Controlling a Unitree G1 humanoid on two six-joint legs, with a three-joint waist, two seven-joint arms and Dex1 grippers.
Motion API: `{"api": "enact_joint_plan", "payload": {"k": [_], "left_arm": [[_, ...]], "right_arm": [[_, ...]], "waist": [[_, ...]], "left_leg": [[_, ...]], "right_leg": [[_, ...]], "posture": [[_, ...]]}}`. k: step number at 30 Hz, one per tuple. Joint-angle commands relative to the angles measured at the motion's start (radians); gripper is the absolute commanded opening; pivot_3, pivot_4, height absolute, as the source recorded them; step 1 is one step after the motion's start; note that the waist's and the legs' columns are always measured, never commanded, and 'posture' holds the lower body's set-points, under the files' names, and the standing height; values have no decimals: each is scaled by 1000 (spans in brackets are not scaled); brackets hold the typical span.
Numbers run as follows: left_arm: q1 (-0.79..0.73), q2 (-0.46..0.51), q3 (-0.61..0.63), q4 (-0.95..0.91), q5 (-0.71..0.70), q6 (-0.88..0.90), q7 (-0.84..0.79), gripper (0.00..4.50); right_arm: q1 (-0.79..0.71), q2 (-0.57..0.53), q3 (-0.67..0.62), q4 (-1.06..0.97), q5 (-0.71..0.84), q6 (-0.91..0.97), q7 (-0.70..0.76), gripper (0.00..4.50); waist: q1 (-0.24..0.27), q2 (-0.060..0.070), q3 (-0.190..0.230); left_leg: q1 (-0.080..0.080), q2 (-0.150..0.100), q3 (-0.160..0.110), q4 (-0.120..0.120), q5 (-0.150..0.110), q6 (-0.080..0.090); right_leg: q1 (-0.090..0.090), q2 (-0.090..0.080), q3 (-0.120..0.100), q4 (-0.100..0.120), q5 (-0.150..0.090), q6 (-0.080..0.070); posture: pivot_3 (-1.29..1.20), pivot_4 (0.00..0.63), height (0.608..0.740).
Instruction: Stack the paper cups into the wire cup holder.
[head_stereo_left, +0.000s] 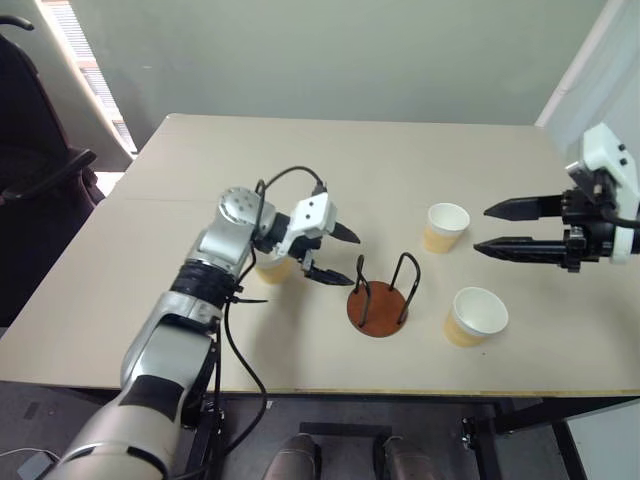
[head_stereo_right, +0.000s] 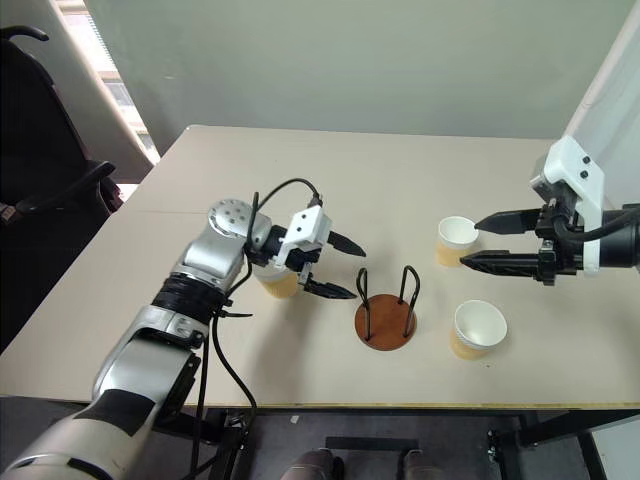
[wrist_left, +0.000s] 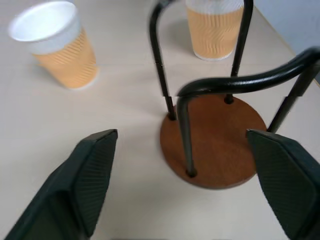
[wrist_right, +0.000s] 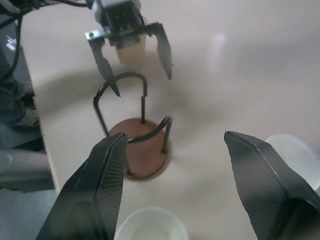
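**Both end effectors open and empty around the wire cup holder**

A pale counter (head_stereo_left: 300, 160) with a wide bare stretch toward its far edge carries everything near its front edge. The wire cup holder (head_stereo_left: 381, 297), a reddish-brown disc with two black wire loops, stands upright near the front centre, holding no cup. The left end effector (head_stereo_left: 336, 255) hangs just left of the holder, its two black fingers spread wide and gripping nothing, tips pointing right toward the loops. Close behind it (partly hidden by the wrist) one paper cup (head_stereo_right: 279, 281) stands upright on the counter. The right end effector (head_stereo_left: 500, 228) hovers at the right side, fingers also wide apart and empty, pointing left. A second cup (head_stereo_left: 446, 227) stands just left of its fingertips, right of the holder and farther back; a third cup (head_stereo_left: 475, 316) stands nearer the front edge, right of the holder. A dark chair (head_stereo_left: 35, 170) sits off the counter's left side.
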Motion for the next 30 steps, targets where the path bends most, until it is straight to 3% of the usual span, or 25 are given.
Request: {"api": "enact_joint_plan", "payload": {"k": [1,5,10,18,26,30], "left_arm": [[-50,57,24,-70,-30,54,-61,4462],[-86,110,46,-88,-55,111,-69,4462],[-35,192,68,-185,-93,178,-81,4462],[85,293,116,-348,-149,281,-32,4462],[136,317,137,-428,-174,322,8,4462],[148,322,134,-437,-176,325,15,4500]], "right_arm": [[-89,29,130,88,-148,-135,45,3220],[-213,106,339,265,-387,-308,99,3220],[-340,217,489,490,-595,-464,158,3220],[-446,338,569,786,-799,-645,222,3220],[-529,458,594,1048,-940,-791,236,3220],[-561,506,589,1134,-981,-833,236,2262]], "waist": [[-3,0,0],[-7,0,0],[-12,0,0],[-16,1,0],[-18,1,0],[-19,1,0]], "left_leg": [[0,0,0,0,0,0],[1,1,0,0,-1,1],[-1,1,-1,-2,-1,1],[-6,1,-2,-4,1,-2],[-6,2,-2,-4,1,-2],[-5,2,-3,-5,2,-3]], "right_leg": [[0,0,0,0,0,0],[-1,0,0,1,1,-1],[-5,0,-1,1,3,-3],[-11,0,-2,1,2,-5],[-11,0,-2,2,3,-10],[-11,0,-3,3,4,-12]], "posture": [[0,150,740],[0,150,740],[0,150,740],[0,150,740],[0,150,740],[0,150,740]]}}
